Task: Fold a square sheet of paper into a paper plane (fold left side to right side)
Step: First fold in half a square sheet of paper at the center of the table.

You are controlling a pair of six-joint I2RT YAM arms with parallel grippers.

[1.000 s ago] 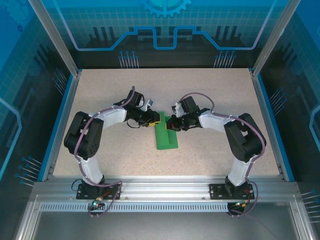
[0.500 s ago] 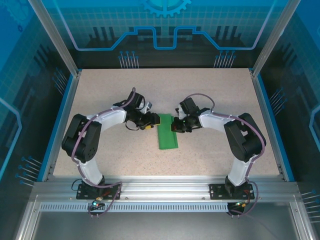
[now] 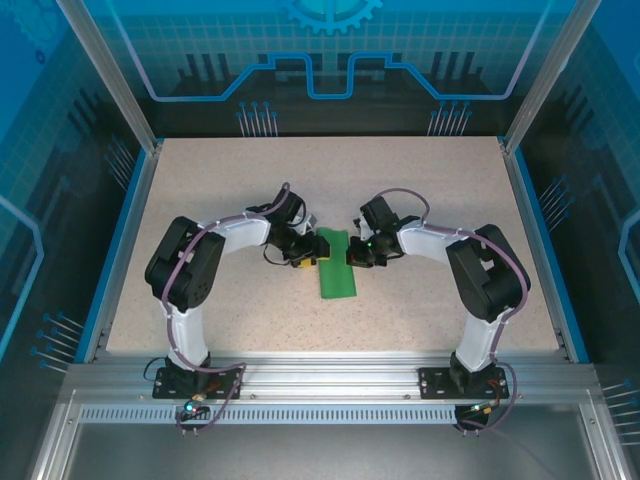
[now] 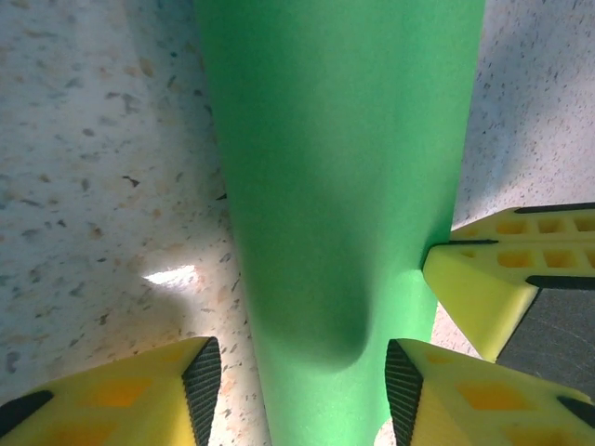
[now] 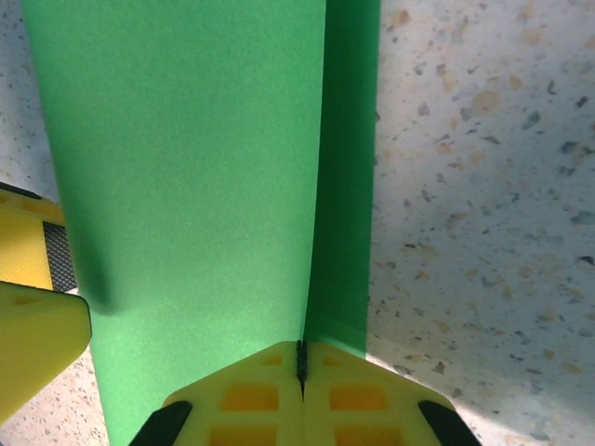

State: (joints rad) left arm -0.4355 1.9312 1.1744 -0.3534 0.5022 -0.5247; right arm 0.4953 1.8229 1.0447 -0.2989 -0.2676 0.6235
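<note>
Speckled bench [image 3: 420, 190]. Left claw [image 4: 299, 390] released, moved in astride folded bright green paper sheet [image 3: 337, 270]; right claw [image 5: 300, 367] clenched at its open edge.

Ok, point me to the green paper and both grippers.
green paper [image 3: 337, 272], top view, middle of the folded strip.
left gripper [image 4: 302, 372], left wrist view, between its fingertips.
right gripper [image 5: 300, 360], right wrist view, where its fingertips meet.

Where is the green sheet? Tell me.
In the top view the green sheet lies folded, the left gripper at its left edge and the right gripper shut on its right edge.
</note>
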